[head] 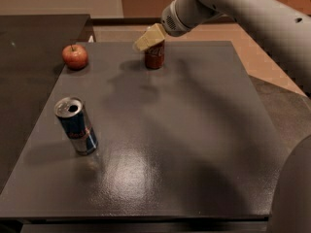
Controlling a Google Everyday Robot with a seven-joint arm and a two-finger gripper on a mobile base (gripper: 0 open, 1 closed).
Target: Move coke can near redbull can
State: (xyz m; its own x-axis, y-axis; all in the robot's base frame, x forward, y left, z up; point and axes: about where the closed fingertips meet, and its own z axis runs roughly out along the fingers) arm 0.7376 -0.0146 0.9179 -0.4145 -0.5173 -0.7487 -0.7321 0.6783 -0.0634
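The coke can (154, 57), red with white script, stands upright near the far edge of the dark grey table (194, 130). My gripper (148, 38), with cream-coloured tips, hangs in front of the can's upper part and covers it; I cannot see whether it touches the can. The arm reaches in from the upper right. The redbull can (76, 126), slim and blue-and-silver with an open silver top, stands upright at the near left of the table, far from the coke can.
A red apple (75, 57) sits at the far left corner of the table. A darker counter (29, 42) adjoins the table's left side. Part of my arm fills the lower right corner (291, 193).
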